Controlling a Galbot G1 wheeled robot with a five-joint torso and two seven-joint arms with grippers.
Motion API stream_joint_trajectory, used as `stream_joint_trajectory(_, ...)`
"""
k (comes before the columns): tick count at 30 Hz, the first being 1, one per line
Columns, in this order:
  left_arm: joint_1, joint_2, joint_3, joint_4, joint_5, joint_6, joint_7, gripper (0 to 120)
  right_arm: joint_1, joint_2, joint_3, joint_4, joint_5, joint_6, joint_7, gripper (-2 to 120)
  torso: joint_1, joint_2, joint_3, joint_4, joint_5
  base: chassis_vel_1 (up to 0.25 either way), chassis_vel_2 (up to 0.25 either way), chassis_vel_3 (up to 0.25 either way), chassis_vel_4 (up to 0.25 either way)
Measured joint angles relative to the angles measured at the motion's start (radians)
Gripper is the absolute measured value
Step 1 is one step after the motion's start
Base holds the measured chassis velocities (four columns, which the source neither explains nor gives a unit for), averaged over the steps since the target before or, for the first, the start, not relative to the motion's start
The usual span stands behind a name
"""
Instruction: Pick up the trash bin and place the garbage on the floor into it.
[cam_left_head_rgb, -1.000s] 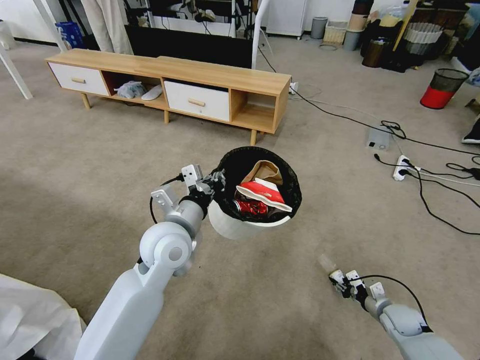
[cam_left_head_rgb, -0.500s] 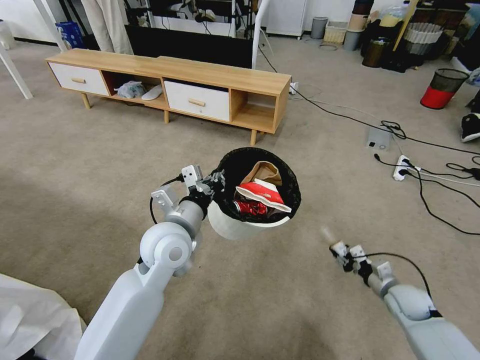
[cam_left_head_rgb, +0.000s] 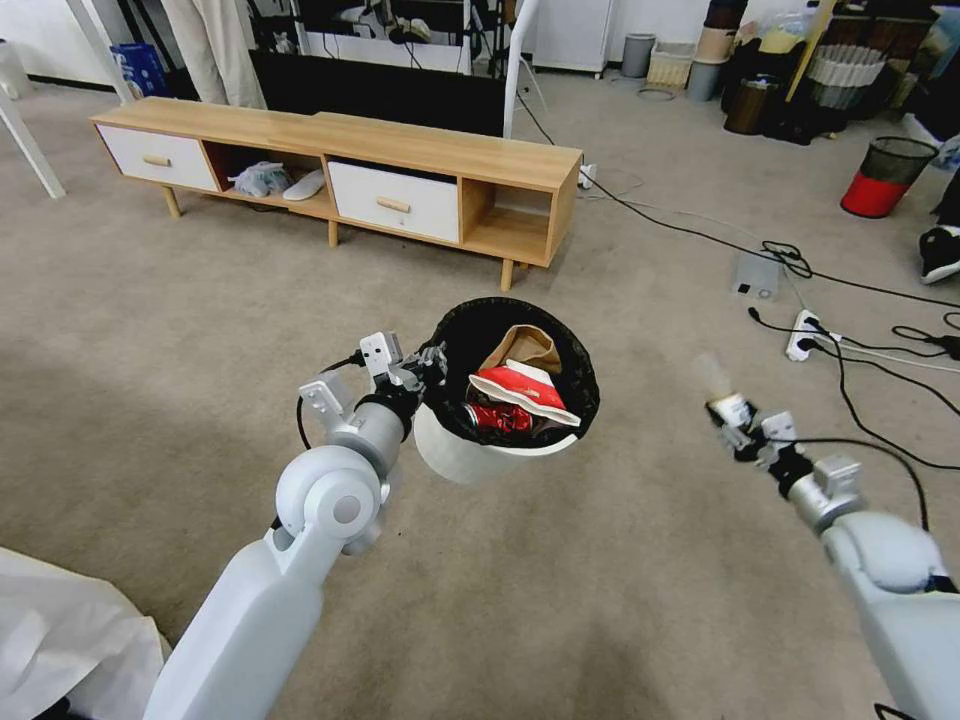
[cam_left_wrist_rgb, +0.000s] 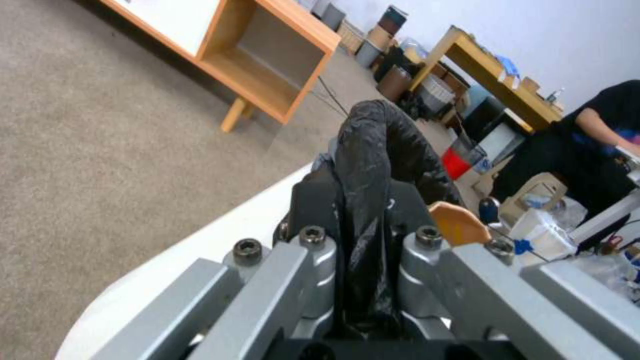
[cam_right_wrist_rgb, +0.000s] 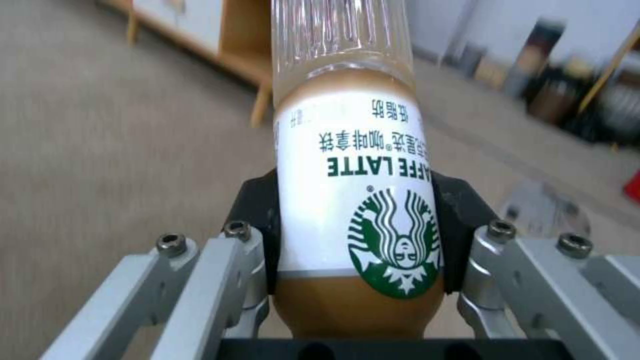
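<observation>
Head view: the left gripper (cam_left_head_rgb: 425, 366) pinches the bag-lined rim of the trash bin (cam_left_head_rgb: 470, 455), held above the carpet with a brown paper bag (cam_left_head_rgb: 522, 346) and red packet (cam_left_head_rgb: 520, 388) inside. The right gripper (cam_left_head_rgb: 732, 420) holds a bottle (cam_left_head_rgb: 715, 380) to the bin's right.

Left wrist view: the fingers (cam_left_wrist_rgb: 313, 255) clamp the black bag (cam_left_wrist_rgb: 373, 165).

Right wrist view: the fingers (cam_right_wrist_rgb: 257, 220) squeeze a green-labelled coffee bottle (cam_right_wrist_rgb: 353, 200).
</observation>
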Motion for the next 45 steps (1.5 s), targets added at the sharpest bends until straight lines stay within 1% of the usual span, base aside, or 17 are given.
stream_joint_trajectory(1,0.000,0.000,0.000,0.000,0.000,0.000,0.000,7,0.000,0.000,0.000,0.000,0.000,0.000,0.000,39,0.000,0.000,0.000,0.0000,0.0000,0.000,0.000,0.000,0.000)
stream_joint_trajectory(4,0.000,-0.003,0.006,0.000,-0.001,0.001,-0.002,7,0.000,-0.017,0.031,0.118,0.061,0.004,0.001,39,0.000,0.000,0.000,0.0000,-0.0001,0.000,0.000,0.000,0.000)
stream_joint_trajectory(5,0.000,-0.003,0.006,0.000,-0.001,0.001,-0.002,7,0.000,-0.017,0.031,0.118,0.061,0.004,0.001,39,0.000,0.000,0.000,0.0000,-0.0001,0.000,0.000,0.000,0.000)
stream_joint_trajectory(7,-0.002,-0.006,0.012,0.000,0.000,0.002,-0.002,7,-0.006,-0.030,0.036,0.194,0.099,0.004,0.001,39,0.000,0.000,0.000,0.0001,-0.0001,0.000,0.000,0.000,0.000)
stream_joint_trajectory(8,-0.002,-0.006,0.012,0.000,0.000,0.002,-0.002,7,-0.006,-0.030,0.036,0.194,0.099,0.004,0.001,39,0.000,0.000,0.000,0.0001,-0.0001,0.000,0.000,0.000,0.000)
stream_joint_trajectory(11,-0.005,-0.009,0.020,0.004,0.001,0.002,-0.002,7,-0.021,-0.044,0.032,0.268,0.128,0.005,-0.009,39,0.000,0.000,0.000,0.0000,-0.0001,0.000,0.000,0.000,0.000)
stream_joint_trajectory(15,-0.007,-0.009,0.025,0.005,0.002,0.003,-0.002,7,-0.029,-0.052,0.025,0.299,0.136,0.013,-0.023,39,0.000,0.000,0.000,0.0000,-0.0001,0.000,0.000,0.000,0.000)
stream_joint_trajectory(17,-0.013,-0.010,0.032,0.008,0.002,0.004,-0.002,7,-0.041,-0.071,0.012,0.334,0.149,0.035,-0.066,39,0.000,0.000,0.000,0.0000,-0.0001,0.000,0.000,0.000,0.000)
stream_joint_trajectory(18,-0.013,-0.010,0.032,0.008,0.002,0.004,-0.002,7,-0.041,-0.071,0.012,0.334,0.149,0.035,-0.066,39,0.000,0.000,0.000,0.0000,-0.0001,0.000,0.000,0.000,0.000)
stream_joint_trajectory(23,-0.019,-0.013,0.044,0.017,0.004,0.006,0.000,7,-0.056,-0.100,-0.015,0.362,0.157,0.069,-0.131,39,0.000,0.000,0.000,0.0000,0.0000,0.000,0.000,0.000,0.000)
stream_joint_trajectory(27,-0.027,-0.023,0.056,0.027,0.006,0.007,0.003,7,-0.062,-0.119,-0.051,0.377,0.159,0.080,-0.168,39,0.000,0.000,0.000,0.0000,0.0000,0.000,0.000,0.000,0.000)
stream_joint_trajectory(30,-0.030,-0.026,0.061,0.030,0.007,0.007,0.003,7,-0.060,-0.126,-0.064,0.378,0.159,0.082,-0.173,39,0.000,0.000,0.000,-0.0001,0.0000,0.000,0.000,0.000,0.000)
stream_joint_trajectory(34,-0.038,-0.038,0.078,0.039,0.013,0.008,0.004,7,-0.037,-0.156,-0.111,0.373,0.164,0.083,-0.181,39,0.000,0.000,0.000,0.0000,0.0001,0.000,0.000,0.000,0.000)
stream_joint_trajectory(36,-0.041,-0.043,0.086,0.045,0.017,0.008,0.004,7,-0.018,-0.183,-0.140,0.367,0.175,0.083,-0.182,39,0.000,0.000,0.000,0.0000,0.0000,0.000,0.000,0.000,0.000)
stream_joint_trajectory(37,-0.041,-0.043,0.086,0.045,0.017,0.008,0.004,7,-0.018,-0.183,-0.140,0.367,0.175,0.083,-0.182,39,0.000,0.000,0.000,0.0000,0.0000,0.000,0.000,0.000,0.000)
stream_joint_trajectory(39,-0.043,-0.048,0.090,0.049,0.020,0.009,0.005,7,0.005,-0.223,-0.179,0.363,0.190,0.082,-0.183,39,0.000,0.000,0.000,0.0000,0.0000,0.000,0.000,0.000,0.000)
stream_joint_trajectory(45,-0.045,-0.053,0.097,0.052,0.022,0.009,0.006,7,0.045,-0.267,-0.244,0.361,0.207,0.080,-0.183,39,0.000,0.000,0.000,0.0000,0.0000,0.000,0.000,0.000,0.000)
